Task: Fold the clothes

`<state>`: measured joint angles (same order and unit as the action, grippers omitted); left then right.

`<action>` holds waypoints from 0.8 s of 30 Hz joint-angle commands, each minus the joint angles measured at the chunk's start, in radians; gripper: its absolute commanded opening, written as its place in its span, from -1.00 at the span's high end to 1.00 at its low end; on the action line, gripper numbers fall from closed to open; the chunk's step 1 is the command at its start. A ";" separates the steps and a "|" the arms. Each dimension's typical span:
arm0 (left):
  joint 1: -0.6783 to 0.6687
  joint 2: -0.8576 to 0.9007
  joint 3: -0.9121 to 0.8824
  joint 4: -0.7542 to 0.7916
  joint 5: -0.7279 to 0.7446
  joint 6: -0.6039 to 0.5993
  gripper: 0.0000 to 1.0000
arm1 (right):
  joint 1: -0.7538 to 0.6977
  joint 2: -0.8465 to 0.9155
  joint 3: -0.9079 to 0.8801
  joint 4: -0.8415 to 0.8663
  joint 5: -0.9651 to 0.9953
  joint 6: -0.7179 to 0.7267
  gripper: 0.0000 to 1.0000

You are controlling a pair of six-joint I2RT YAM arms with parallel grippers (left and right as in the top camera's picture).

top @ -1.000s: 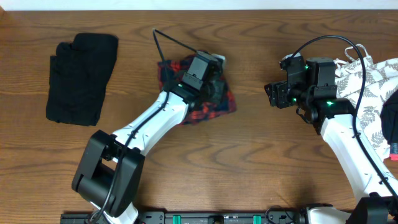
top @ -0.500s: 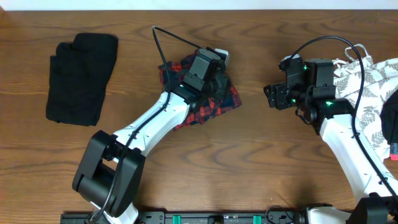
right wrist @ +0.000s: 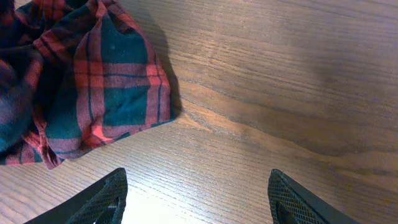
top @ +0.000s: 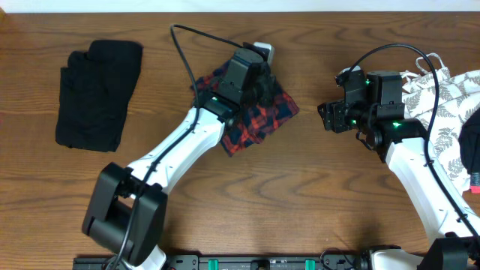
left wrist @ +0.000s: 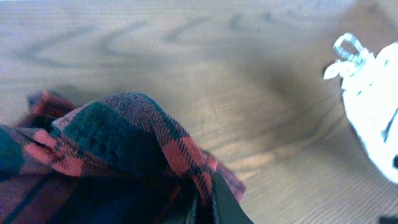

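The red-and-navy plaid shirt [top: 259, 118] lies bunched at the table's middle back. My left gripper [top: 259, 84] is shut on a fold of the plaid shirt [left wrist: 124, 155], which fills the lower left of the left wrist view and drapes over the jaws. My right gripper [top: 328, 116] is open and empty above bare wood, to the right of the shirt; the shirt shows in the right wrist view [right wrist: 93, 81] at upper left, ahead of its fingertips [right wrist: 102, 199]. A black garment [top: 97, 94] lies folded at the far left. The white leaf-print top [top: 450, 97] lies at the right edge.
A white part of my left gripper shows just behind the plaid shirt. A black cable [top: 184, 52] loops over the table behind the left arm. The leaf-print top shows in the left wrist view [left wrist: 373, 93] at far right.
My left gripper has pulled the plaid shirt toward the back and right, stretching its right corner out. The right arm has not moved.
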<state>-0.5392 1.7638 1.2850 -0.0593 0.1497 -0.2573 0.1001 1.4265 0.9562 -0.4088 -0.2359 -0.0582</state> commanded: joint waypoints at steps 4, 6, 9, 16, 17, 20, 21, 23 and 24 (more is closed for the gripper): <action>0.017 -0.018 0.036 0.145 -0.013 -0.017 0.88 | 0.016 0.000 -0.003 -0.007 -0.008 0.013 -0.41; 0.016 0.030 0.036 0.196 -0.012 -0.018 0.88 | 0.024 0.000 -0.003 -0.010 -0.008 0.013 -0.40; 0.017 0.113 0.036 0.232 -0.012 -0.052 0.88 | 0.047 0.000 -0.003 -0.014 -0.008 0.013 -0.40; 0.017 0.278 0.036 0.355 -0.012 -0.051 0.88 | 0.098 0.000 -0.003 -0.019 0.000 0.013 -0.37; 0.017 0.292 0.036 0.362 -0.012 -0.051 0.88 | 0.103 0.000 -0.003 -0.021 0.017 0.013 -0.38; 0.019 0.316 0.036 0.381 -0.013 -0.050 0.88 | 0.105 -0.001 -0.003 -0.022 0.073 0.013 -0.46; 0.022 0.319 0.036 0.386 -0.013 -0.039 0.88 | 0.105 -0.001 -0.003 -0.022 0.073 0.012 -0.47; 0.028 0.322 0.036 0.396 -0.032 -0.017 0.88 | 0.105 -0.001 -0.003 -0.024 0.063 0.008 -0.47; 0.031 0.322 0.036 0.396 -0.051 -0.010 0.88 | 0.105 -0.001 -0.003 -0.027 0.058 0.005 -0.47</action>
<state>-0.5224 2.0815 1.3113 0.3283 0.1482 -0.2947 0.1982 1.4265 0.9554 -0.4301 -0.1902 -0.0563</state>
